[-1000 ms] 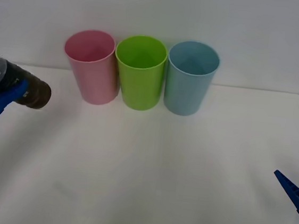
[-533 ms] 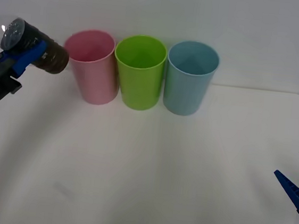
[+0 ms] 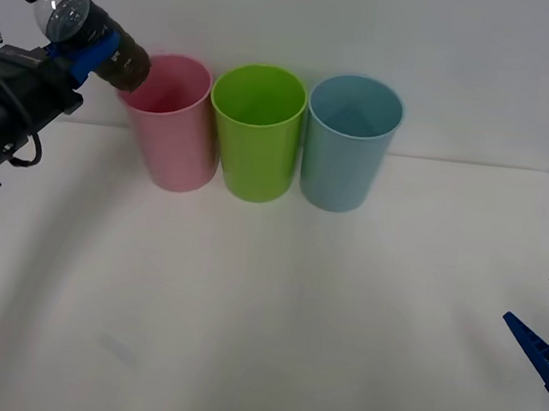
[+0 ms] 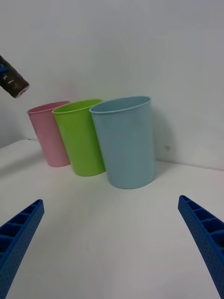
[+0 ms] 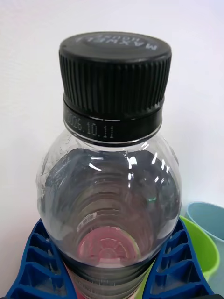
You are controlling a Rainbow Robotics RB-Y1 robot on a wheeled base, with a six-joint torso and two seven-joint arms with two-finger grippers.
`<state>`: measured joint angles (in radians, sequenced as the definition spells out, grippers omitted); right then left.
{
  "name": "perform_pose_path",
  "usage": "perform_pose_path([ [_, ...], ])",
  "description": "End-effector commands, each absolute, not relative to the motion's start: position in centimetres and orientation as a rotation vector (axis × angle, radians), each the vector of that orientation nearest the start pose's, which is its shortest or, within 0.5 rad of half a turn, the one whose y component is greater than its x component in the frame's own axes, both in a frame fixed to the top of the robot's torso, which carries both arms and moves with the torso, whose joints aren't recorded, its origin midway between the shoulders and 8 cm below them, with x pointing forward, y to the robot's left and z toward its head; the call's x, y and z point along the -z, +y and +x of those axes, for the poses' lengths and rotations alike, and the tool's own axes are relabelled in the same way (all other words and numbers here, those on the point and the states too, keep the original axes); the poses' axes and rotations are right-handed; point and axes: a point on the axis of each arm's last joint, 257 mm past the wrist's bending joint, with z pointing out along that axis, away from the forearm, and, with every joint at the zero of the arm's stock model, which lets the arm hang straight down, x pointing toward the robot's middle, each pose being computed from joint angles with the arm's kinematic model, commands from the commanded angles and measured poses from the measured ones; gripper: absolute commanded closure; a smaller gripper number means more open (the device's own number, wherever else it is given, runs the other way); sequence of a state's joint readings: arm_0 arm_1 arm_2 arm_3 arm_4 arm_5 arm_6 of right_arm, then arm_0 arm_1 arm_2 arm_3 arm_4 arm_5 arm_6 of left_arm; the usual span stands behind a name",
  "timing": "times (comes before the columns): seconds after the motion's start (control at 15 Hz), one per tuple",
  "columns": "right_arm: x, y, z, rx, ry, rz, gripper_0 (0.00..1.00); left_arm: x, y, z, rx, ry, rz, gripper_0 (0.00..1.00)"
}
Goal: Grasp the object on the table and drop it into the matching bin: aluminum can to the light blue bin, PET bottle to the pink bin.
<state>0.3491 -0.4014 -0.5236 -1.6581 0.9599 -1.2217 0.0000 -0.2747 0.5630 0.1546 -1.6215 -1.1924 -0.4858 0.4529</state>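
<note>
PET bottle [image 3: 82, 26] clamped in left fingers [image 3: 86, 50] by pink bin [image 3: 170, 121]; right fingers [image 4: 193, 226] wide

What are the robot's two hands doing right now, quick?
Left gripper: closed on the PET bottle, held up beside the pink bin.
Right gripper: jaws open, holding nothing, low over the table.

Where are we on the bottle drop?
Grasp done: the left gripper holds the PET bottle tilted in the air, base end at the pink bin rim. Release into that bin is left. The right gripper waits open at the table edge.
</note>
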Motion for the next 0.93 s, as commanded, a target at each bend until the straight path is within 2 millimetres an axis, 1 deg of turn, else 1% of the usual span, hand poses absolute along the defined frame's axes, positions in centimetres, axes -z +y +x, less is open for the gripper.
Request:
perform_pose_path([
  [0.07,16.9,-33.0,34.2,-0.567,1.441,-0.465,0.00,-0.9,26.6,59.4,0.487,1.317,0.250,1.00],
  [0.27,16.9,-33.0,34.2,-0.567,1.441,-0.465,0.00,-1.0,26.0,61.7,0.463,1.336,0.266,1.00],
  [0.47,16.9,-33.0,34.2,-0.567,1.441,-0.465,0.00,-1.5,25.6,63.3,0.445,1.347,0.278,1.00],
  [0.53,16.9,-33.0,34.2,-0.567,1.441,-0.465,0.00,-1.4,25.3,63.8,0.444,1.355,0.285,1.00],
  [0.73,16.9,-33.0,34.2,-0.567,1.441,-0.465,0.00,-1.6,24.6,64.5,0.443,1.359,0.295,1.00],
  [0.93,16.9,-33.0,34.2,-0.567,1.441,-0.465,0.00,-1.3,24.0,64.6,0.445,1.360,0.298,1.00],
])
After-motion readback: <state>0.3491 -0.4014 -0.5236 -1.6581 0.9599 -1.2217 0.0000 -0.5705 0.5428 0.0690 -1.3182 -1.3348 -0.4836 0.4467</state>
